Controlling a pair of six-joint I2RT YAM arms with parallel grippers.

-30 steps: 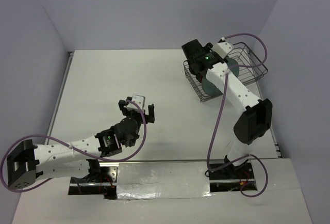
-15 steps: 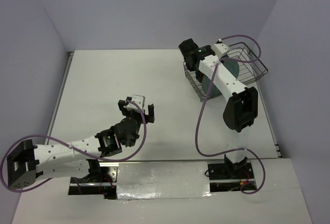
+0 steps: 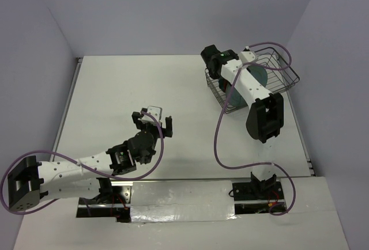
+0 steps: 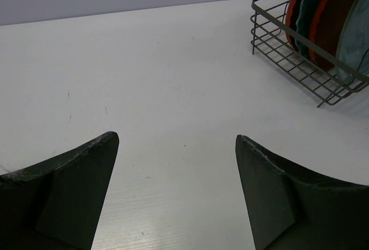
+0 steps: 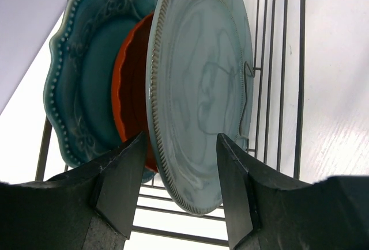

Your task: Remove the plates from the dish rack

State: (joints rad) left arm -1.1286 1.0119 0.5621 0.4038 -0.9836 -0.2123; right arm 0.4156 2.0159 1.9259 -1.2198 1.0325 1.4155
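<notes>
The dish rack (image 3: pixel 286 78) stands at the back right of the table, with plates upright in it. In the right wrist view a pale grey-green plate (image 5: pixel 202 88) is nearest, a red-orange plate (image 5: pixel 130 100) is behind it and a teal scalloped plate (image 5: pixel 83 88) is behind that. My right gripper (image 5: pixel 181 136) is open, its jaws straddling the pale plate's rim with a gap on the right side. My left gripper (image 3: pixel 153 118) hovers open over the middle of the table, holding nothing. Its own view shows the rack (image 4: pixel 277 48) and plates (image 4: pixel 323 25) far off to the right.
The rack's wire wall (image 5: pixel 282 88) runs close behind the pale plate. The right arm's purple cable (image 3: pixel 222 129) loops down over the table in front of the rack. White table (image 4: pixel 173 60) stretches between the left gripper and the rack.
The right arm has moved down at the rack's near-left corner. Its jaws have narrowed around the pale plate. The left arm has not moved.
</notes>
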